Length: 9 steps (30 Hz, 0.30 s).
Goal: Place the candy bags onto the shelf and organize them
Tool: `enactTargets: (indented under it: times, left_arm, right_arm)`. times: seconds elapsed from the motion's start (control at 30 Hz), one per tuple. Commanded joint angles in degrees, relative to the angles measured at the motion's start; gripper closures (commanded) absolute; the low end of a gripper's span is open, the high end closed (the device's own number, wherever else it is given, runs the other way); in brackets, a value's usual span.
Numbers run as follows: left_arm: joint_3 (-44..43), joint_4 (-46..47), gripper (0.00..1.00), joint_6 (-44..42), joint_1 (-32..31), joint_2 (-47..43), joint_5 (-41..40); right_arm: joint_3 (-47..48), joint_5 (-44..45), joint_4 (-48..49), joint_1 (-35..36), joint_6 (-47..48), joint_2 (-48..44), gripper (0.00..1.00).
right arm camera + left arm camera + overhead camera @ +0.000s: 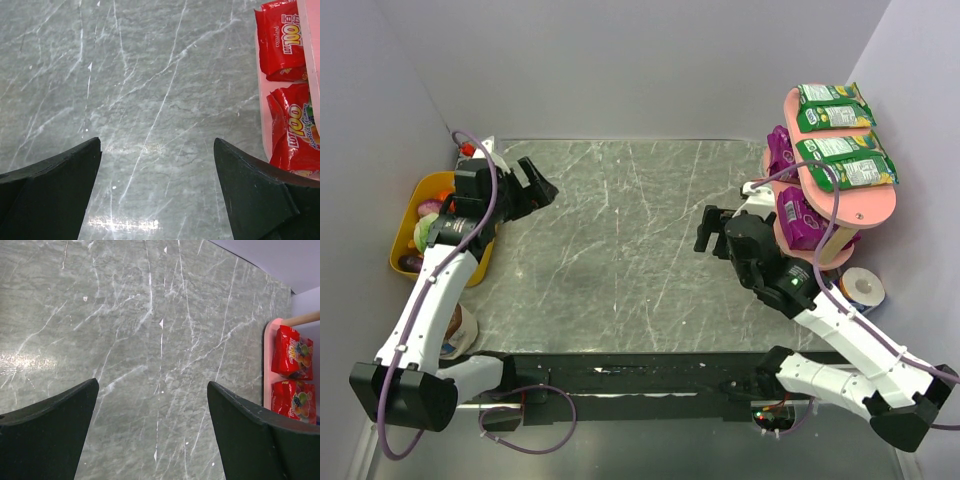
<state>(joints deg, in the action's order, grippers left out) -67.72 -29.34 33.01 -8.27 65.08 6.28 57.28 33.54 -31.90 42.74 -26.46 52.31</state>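
Observation:
The pink three-tier shelf (873, 205) stands at the table's right edge. Two green candy bags (833, 105) (845, 160) lie on its top board, and two purple ones (781, 150) (800, 218) on the middle board. Two red bags (280, 40) (295, 130) rest on the bottom board (263, 115); the left wrist view shows them too (292, 352) (295, 400). My right gripper (715, 230) (157, 142) hangs open and empty just left of the shelf. My left gripper (525, 188) (152, 385) is open and empty over the far left of the table.
A yellow bowl (410, 215) of toy vegetables sits against the left wall, beside my left arm. A white cup (463, 330) stands near that arm's base. A tape roll (863, 288) lies in front of the shelf. Grey walls close in on three sides.

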Motion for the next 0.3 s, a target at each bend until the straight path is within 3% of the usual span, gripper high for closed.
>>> enactTargets:
  times: [0.0,0.27]
  left_arm:
    - [0.22,2.27,0.04,-0.85,0.19,-0.57,0.31]
    - [-0.13,2.36,0.04,-1.46,0.19,-1.09,1.53]
  right_arm:
    - [-0.06,1.71,2.46,0.06,-1.58,-1.07,0.0]
    - [0.03,1.09,2.81,0.15,-2.46,-0.99,0.0]
